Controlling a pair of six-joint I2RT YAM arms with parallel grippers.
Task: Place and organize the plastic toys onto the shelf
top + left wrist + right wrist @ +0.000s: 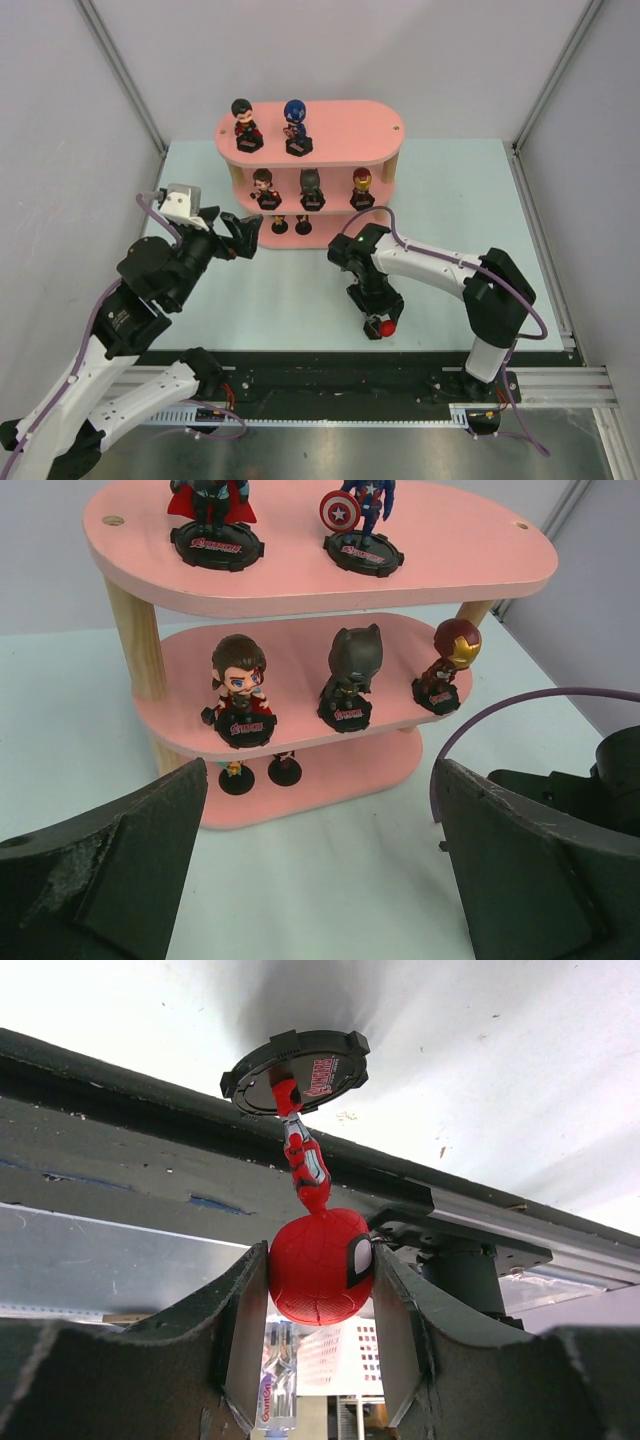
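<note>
Right wrist view: the red-headed plastic figurine on a round black base (305, 1175) is gripped by its head between the fingers of the right tool (320, 1260), which is partly closed on it, with the base pointed away. It is held near the front edge of the pale green surface (450, 200), well apart from the pink three-tier shelf with wooden posts (350, 125). Five further figurines (348, 675) are stood on its top and middle boards. The left tool (240, 237), spread wide and empty, is positioned near the shelf's left front.

Pale-blue table (450, 200) — pink shelf (350, 125) on it, figurines (311, 187) aboard.
</note>
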